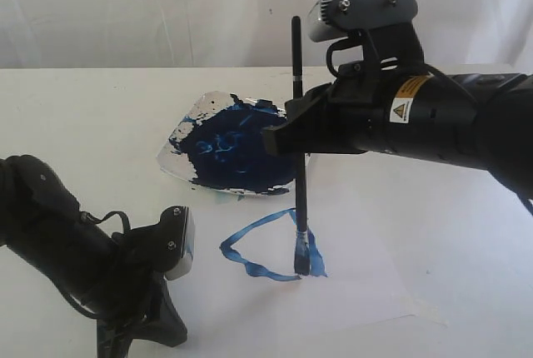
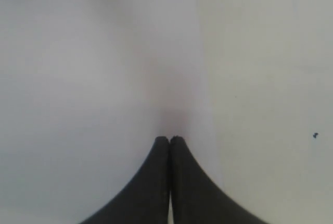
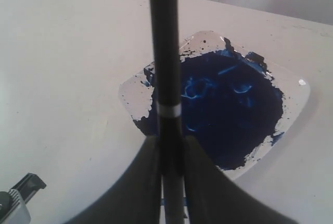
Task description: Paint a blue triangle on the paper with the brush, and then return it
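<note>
The right pincer (image 1: 287,135) is clamping the brush (image 1: 301,200) upright, bristles touching the paper (image 1: 366,287). It should be dragging lightly, steadily, closing the blue triangle (image 1: 254,269).

This looks like a robot lab or test bench. A plain white table (image 1: 83,116) stands against a white, creased backdrop (image 1: 125,8) that rises beyond the right gripper (image 1: 287,135). The black arm (image 1: 466,125) behind that gripper carries a yellow warning sticker (image 1: 400,111), with a metal-cased camera (image 1: 362,10) mounted above. Just past the gripper sits a paint-smeared plate (image 1: 172,151), and a sheet of white paper (image 1: 366,291) lies beneath it.
</note>
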You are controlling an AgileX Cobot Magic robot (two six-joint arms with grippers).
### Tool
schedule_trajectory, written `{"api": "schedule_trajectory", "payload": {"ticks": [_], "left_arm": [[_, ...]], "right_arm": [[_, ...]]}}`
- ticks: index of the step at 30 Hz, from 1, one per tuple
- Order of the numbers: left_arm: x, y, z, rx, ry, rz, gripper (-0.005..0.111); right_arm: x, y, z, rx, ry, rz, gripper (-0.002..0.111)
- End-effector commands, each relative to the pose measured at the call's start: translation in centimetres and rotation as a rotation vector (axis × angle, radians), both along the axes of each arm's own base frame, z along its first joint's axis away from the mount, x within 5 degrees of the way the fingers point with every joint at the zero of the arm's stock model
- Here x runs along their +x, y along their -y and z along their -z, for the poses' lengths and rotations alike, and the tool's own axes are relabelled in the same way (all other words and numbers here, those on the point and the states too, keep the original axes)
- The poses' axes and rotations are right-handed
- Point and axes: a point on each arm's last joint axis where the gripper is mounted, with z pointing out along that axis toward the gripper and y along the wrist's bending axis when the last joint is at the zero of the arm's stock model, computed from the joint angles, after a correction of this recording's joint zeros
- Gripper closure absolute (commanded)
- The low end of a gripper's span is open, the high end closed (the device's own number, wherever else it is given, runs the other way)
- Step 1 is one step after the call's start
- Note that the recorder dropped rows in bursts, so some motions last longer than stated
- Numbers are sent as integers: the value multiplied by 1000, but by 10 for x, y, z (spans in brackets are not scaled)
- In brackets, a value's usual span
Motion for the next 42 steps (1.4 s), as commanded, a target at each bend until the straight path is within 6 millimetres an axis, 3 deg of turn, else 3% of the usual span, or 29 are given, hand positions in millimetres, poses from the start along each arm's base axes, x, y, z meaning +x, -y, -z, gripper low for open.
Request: {"api": "schedule_trajectory", "payload": {"ticks": [1, 42], "left_arm": [[-4, 2, -1, -12, -27, 15, 107], [-5, 2, -1, -16, -39, 21, 107]], "right_arm": [[-3, -4, -5, 42, 31, -13, 108], [-5, -3, 0, -24, 14, -32, 108]]}}
